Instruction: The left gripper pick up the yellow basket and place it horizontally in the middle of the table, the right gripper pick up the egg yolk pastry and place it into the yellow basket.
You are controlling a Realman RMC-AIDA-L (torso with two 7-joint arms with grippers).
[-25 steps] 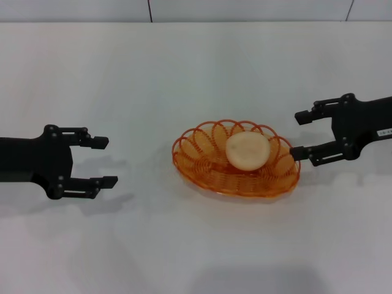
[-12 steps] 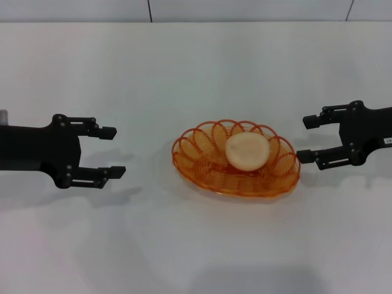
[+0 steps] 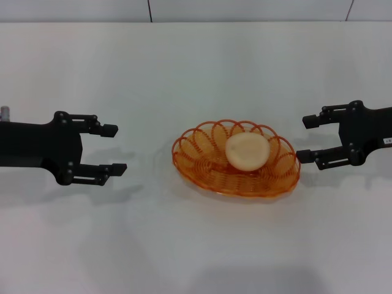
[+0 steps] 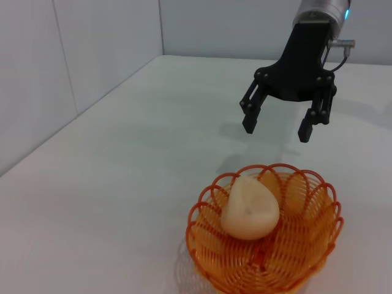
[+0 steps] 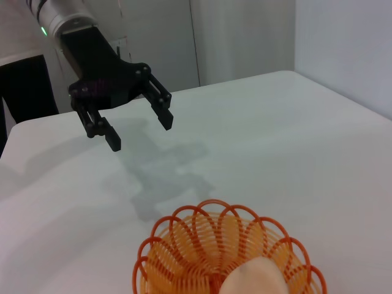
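The yellow basket (image 3: pixel 208 165), an orange wire oval, lies flat in the middle of the white table (image 3: pixel 196 73). The egg yolk pastry (image 3: pixel 247 151) rests inside it, toward its right half. Both also show in the left wrist view, basket (image 4: pixel 318 211) and pastry (image 4: pixel 250 208), and in the right wrist view, basket (image 5: pixel 184 245) and pastry (image 5: pixel 256 278). My left gripper (image 3: pixel 114 149) is open and empty, well left of the basket. My right gripper (image 3: pixel 305 139) is open and empty, just right of the basket's rim.
A wall (image 3: pixel 245 9) runs behind the table's far edge. In the wrist views, walls (image 4: pixel 73 55) stand beside the table's sides.
My left gripper moved right, toward the basket. My right gripper barely moved. Basket and pastry stayed put.
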